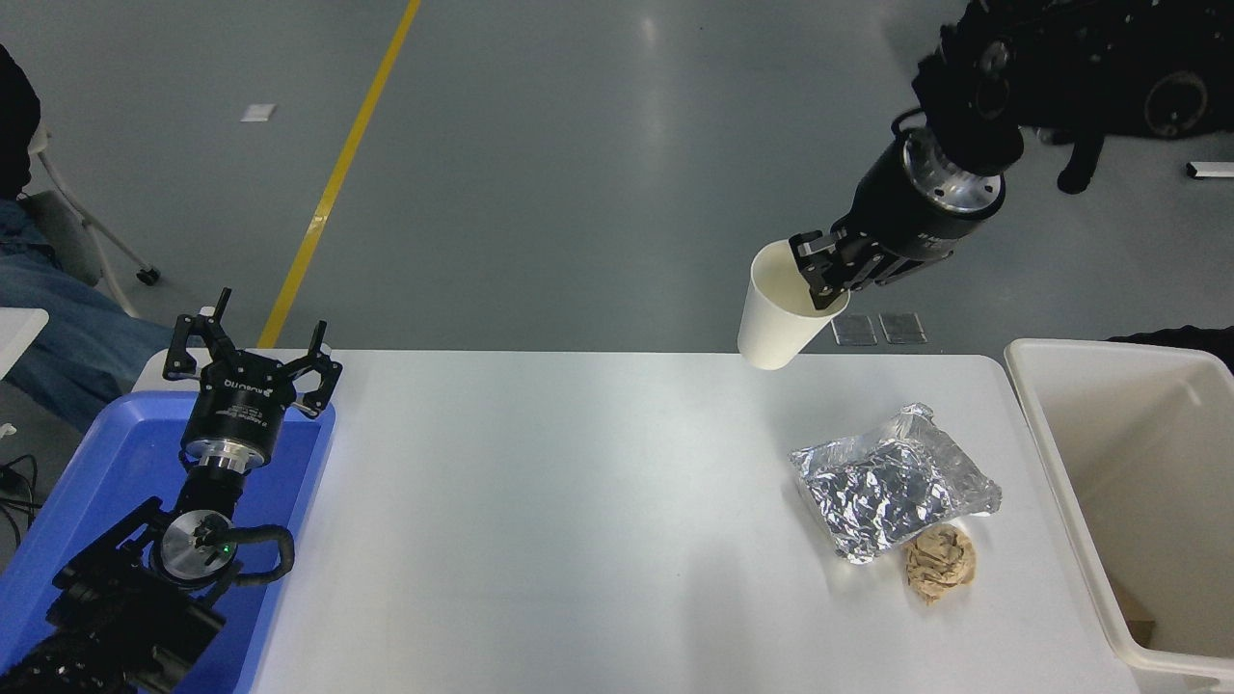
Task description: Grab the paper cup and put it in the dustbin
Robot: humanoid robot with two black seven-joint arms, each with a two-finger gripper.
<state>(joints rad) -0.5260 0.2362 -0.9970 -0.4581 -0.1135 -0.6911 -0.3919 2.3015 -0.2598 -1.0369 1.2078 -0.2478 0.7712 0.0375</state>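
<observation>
The white paper cup (pixel 774 316) hangs in the air over the table's far edge, right of centre, tilted with its open mouth up. My right gripper (pixel 819 282) comes down from the upper right and is shut on the cup's rim, one finger inside the mouth. The cream-white dustbin (pixel 1056 453) stands at the table's right end, below and to the right of the cup. My left gripper (pixel 253 353) is parked at the lower left over a blue tray, its fingers spread open and empty.
A crumpled silver foil bag (pixel 892 479) lies on the table's right part, with a crumpled brown paper ball (pixel 940 564) just in front of it, both beside the bin. The shallow blue tray (pixel 92 482) sits at the left. A person's leg (pixel 67 318) shows at the left edge.
</observation>
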